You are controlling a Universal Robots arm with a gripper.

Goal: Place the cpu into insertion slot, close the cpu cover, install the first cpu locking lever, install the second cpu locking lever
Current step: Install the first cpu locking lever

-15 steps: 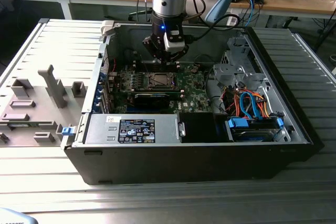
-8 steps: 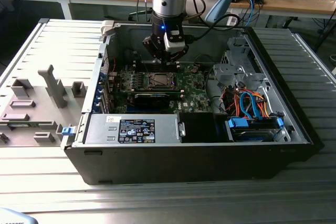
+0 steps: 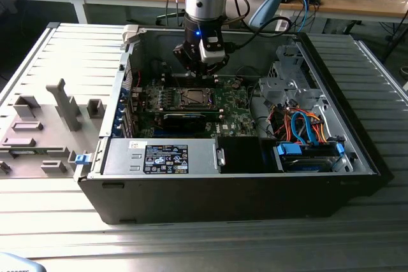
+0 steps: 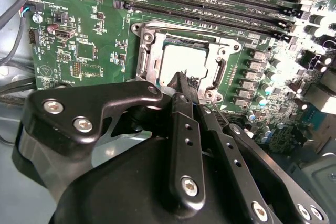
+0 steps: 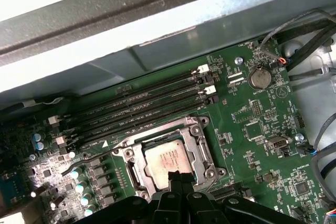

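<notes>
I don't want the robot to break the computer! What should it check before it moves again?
1. Cpu lying flat in the insertion slot: ok.
2. Cpu cover down around the cpu: ok, it looks flat.
3. Thin lever rod beside the slot latched: cannot tell.
4. Gripper shut with nothing seen in it, tips at the cpu's edge: ok.
5. Orange and blue cables away from the slot: ok.

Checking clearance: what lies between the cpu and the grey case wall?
In the first wrist view, the long memory slots run between the cpu and the case wall.
</notes>
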